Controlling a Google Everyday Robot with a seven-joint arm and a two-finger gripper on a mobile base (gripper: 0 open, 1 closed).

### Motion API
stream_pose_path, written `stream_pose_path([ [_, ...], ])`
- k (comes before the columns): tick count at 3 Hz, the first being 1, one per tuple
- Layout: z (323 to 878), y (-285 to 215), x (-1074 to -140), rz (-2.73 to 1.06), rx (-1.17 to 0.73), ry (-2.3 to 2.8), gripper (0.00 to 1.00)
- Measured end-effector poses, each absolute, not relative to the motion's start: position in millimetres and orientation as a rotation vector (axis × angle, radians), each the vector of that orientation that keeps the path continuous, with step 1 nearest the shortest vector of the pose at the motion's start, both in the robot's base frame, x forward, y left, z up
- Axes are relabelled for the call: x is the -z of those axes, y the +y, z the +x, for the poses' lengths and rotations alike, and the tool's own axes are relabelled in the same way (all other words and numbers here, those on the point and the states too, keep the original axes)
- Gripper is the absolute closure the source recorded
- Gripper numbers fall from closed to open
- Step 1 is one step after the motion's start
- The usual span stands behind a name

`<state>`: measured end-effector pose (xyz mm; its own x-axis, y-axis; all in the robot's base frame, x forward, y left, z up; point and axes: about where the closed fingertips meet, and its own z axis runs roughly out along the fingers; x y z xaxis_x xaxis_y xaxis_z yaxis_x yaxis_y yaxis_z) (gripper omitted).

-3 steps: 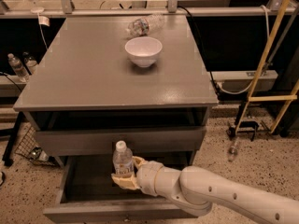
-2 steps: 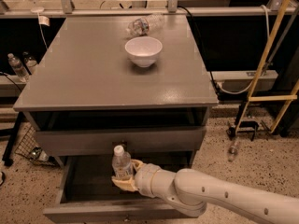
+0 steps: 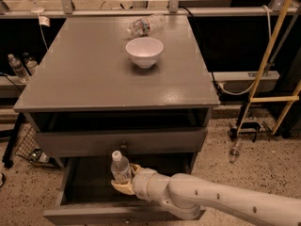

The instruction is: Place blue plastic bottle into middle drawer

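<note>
blue plastic bottle (image 3: 120, 166) stands upright over the dark interior of the pulled-out middle drawer (image 3: 94, 214), its lower body clasped by the gripper (image 3: 124, 182), which enters from the right beneath the knobbed drawer face (image 3: 84, 142).

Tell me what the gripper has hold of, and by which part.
The gripper holds the blue plastic bottle by its lower body, upright in the open middle drawer. The bottle's top stands free above the grip.
</note>
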<state>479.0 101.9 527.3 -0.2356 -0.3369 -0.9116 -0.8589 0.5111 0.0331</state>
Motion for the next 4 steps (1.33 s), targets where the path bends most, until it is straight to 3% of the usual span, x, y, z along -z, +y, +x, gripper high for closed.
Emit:
stream_pose_path([
  [4,508,134,-485,-1.178,-0.773,1.486,1.00],
])
